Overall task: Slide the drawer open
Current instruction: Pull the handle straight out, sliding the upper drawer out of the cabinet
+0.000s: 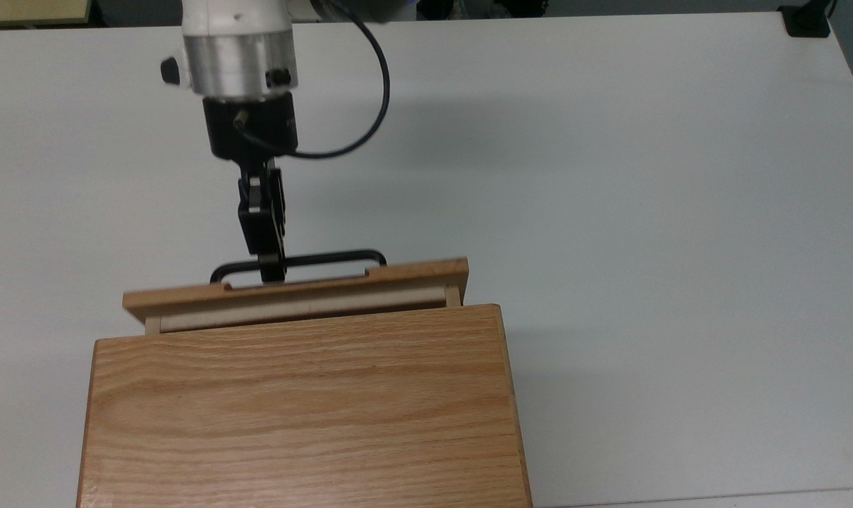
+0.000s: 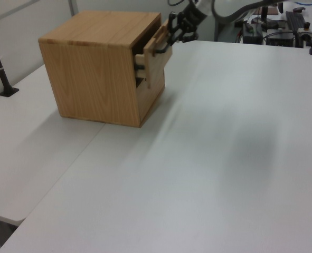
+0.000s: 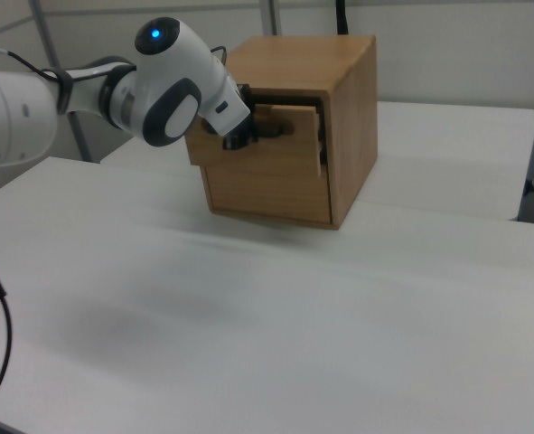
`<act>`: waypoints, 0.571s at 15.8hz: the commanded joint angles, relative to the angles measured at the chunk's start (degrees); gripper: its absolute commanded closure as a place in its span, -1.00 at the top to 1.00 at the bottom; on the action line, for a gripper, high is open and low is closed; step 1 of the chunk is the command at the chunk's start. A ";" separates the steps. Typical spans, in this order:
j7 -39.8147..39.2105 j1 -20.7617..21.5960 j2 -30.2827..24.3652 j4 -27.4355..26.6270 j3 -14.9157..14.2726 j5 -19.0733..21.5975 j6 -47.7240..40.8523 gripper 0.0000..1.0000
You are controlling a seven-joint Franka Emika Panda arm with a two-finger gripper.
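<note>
The drawer is the upper one of an oak cabinet and stands pulled out a short way, showing a strip of pale wood behind its front panel. Its thin black bar handle faces the arm. My gripper is shut on the handle left of its middle, as seen in the top view. In the left view the drawer front juts from the cabinet with the gripper at its top. In the right view the arm's wrist covers the gripper at the drawer front.
The cabinet rests on a white table. A lower drawer sits flush beneath. A black cable loops off the wrist. A black clamp is at the far corner, and a black post stands at the left view's left.
</note>
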 commanded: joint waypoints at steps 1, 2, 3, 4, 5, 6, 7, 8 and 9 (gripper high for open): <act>-6.86 -0.42 -13.48 -12.25 -0.82 0.40 -5.52 -0.79; -8.27 -0.51 -16.03 -14.88 -0.73 0.49 -6.75 -0.79; -9.41 -0.51 -18.32 -17.00 -0.73 0.57 -8.07 -0.79; -10.38 -0.51 -20.34 -18.41 -0.81 1.01 -9.82 -0.79; -11.17 -0.51 -21.76 -19.30 -0.82 1.27 -11.67 -0.79; -11.53 -0.51 -22.64 -19.74 -0.90 1.36 -13.16 -0.79; -11.53 -0.51 -23.26 -19.92 -0.90 1.37 -14.05 -0.79; -11.79 -0.51 -24.74 -21.40 -0.90 1.28 -14.58 -0.79; -12.93 -0.51 -26.41 -23.24 -0.90 1.28 -15.11 -0.79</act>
